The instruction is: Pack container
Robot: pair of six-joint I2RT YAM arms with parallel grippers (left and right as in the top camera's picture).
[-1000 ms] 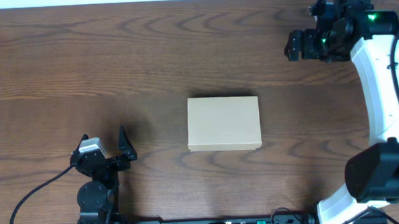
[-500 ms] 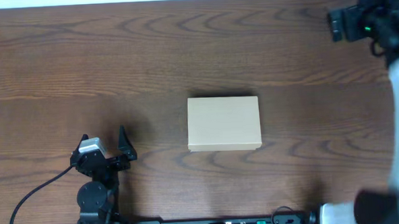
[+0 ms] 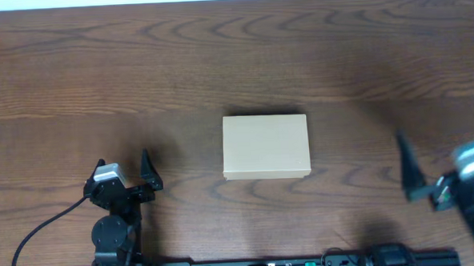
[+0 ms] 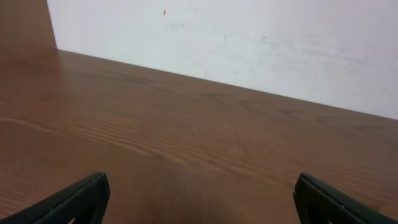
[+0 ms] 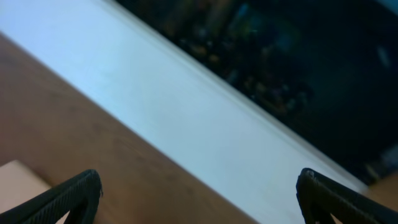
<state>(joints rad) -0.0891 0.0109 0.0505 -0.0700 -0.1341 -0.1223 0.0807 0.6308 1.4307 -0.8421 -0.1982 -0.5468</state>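
The small tan rectangular cardboard box [image 3: 266, 147] lay with its flap shut at the middle of the dark wooden table [image 3: 218, 62] (contents hidden). No loose items showed, so packing was judged finished. The left gripper stood spread, empty, near the front edge; the right gripper, also spread and empty, was moving high over the table's right side.

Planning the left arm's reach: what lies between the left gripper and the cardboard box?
Nothing: the overhead view shows only bare wooden table between the left gripper and the box.
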